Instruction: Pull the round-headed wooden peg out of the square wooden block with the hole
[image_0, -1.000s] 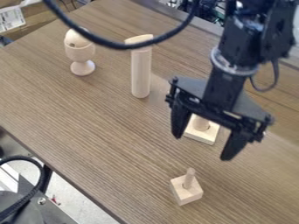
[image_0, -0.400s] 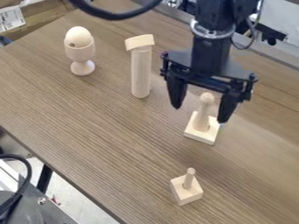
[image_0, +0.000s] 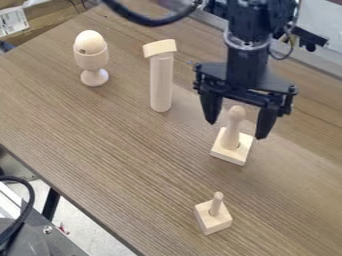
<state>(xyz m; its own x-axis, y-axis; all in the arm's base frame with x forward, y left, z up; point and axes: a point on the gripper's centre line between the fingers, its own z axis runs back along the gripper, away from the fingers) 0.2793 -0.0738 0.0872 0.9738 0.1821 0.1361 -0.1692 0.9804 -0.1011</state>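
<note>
Nearest, lower left: metal plate (image_0: 40, 242) with a black cable (image_0: 30, 200) beside the worktop (image_0: 120, 150). On the worktop, near side: small wooden block (image_0: 214, 224), thin peg (image_0: 216, 204) upright in it. Farther back, right of centre: round-topped wooden peg (image_0: 232, 132) standing on a square base (image_0: 229, 154). Hand (image_0: 237, 130) hangs over that base, set wide, nothing gripped — one finger each side of the peg's upper part. Looks like no contact, but hard to be sure from this angle. Left of the hand, well apart: upright wooden cylinder (image_0: 161, 82) with a curved block (image_0: 160, 48) on top. Farther left: wooden egg (image_0: 89, 40) seated in a footed cup (image_0: 91, 60). Far upper-left corner, past the worktop edge — white label (image_0: 13, 21) on a brown surface.
</note>
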